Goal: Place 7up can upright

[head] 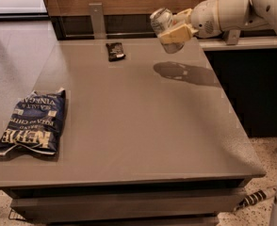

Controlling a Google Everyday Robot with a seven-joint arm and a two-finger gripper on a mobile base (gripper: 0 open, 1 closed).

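Camera view shows the end effector [174, 33] clamped on the 7up can [160, 19], holding it tilted in the air above the far right part of the table [143, 126]. A small black packet [115, 51] lies near the far edge, and a blue chip bag [32, 124] lies at the left.

7up can [160, 19]: silvery, shiny end, pale greenish label
gripper [170, 31]: cream-yellow fingers, clasped round the 7up can above the table's far right edge
arm [223, 11]: white
table [143, 126]: plain matte grey-brown
chip bag [32, 122]: dark blue, white lettering
packet [115, 51]: black
floor [265, 154]: speckled beige
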